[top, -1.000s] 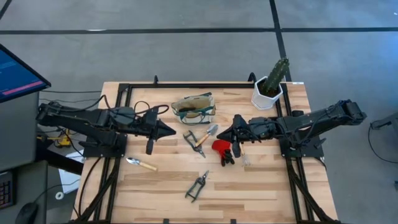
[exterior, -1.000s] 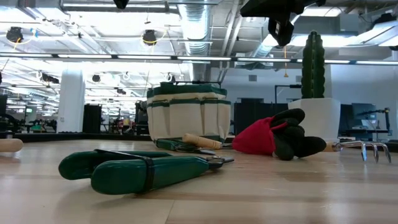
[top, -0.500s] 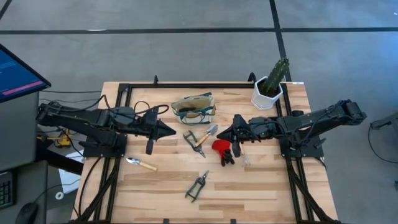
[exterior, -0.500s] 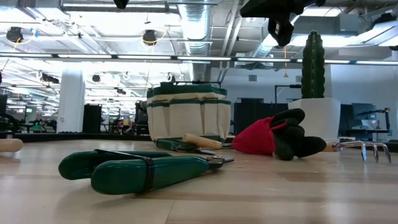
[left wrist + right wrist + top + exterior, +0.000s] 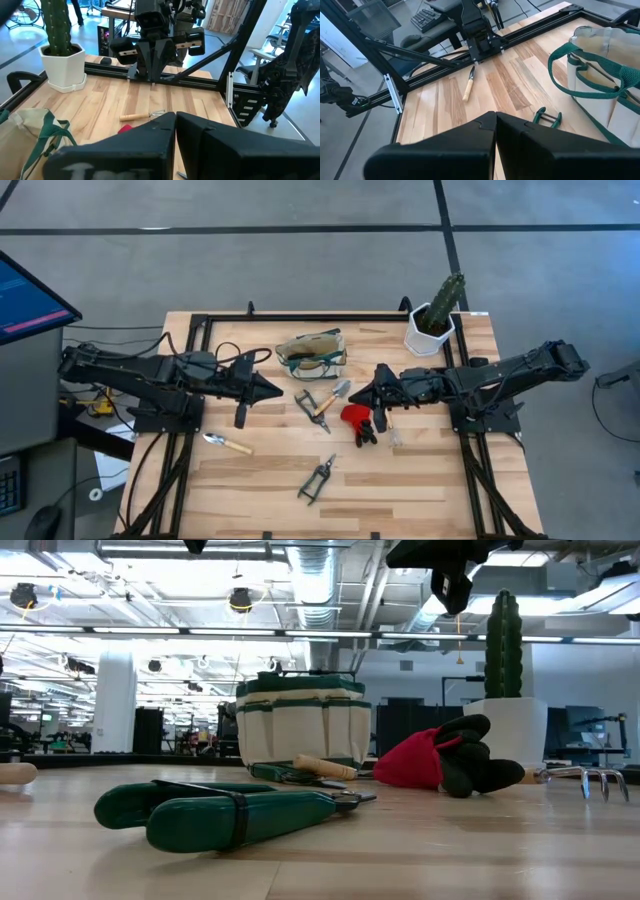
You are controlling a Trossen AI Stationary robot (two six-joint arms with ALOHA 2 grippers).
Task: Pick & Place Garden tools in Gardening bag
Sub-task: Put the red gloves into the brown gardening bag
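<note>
The cream gardening bag [image 5: 312,352] with green trim stands upright at the table's far middle; it also shows in the low view [image 5: 303,725]. A wooden-handled trowel [image 5: 333,395] and green-handled shears [image 5: 305,400] lie just in front of it. Red-and-black gardening gloves and a thin wooden-handled rake [image 5: 390,430] lie to the right. Dark pruning shears [image 5: 316,478] lie near the front, and a small wooden-handled tool [image 5: 228,443] lies at the left. My left gripper [image 5: 276,390] and right gripper [image 5: 354,396] are shut and empty, hovering left and right of the tools.
A white pot with a green cactus [image 5: 435,320] stands at the far right corner. A black frame [image 5: 300,317] runs along the table's far edge. Bare wood [image 5: 420,490] lies along the front right. A monitor [image 5: 30,295] stands off the table's left.
</note>
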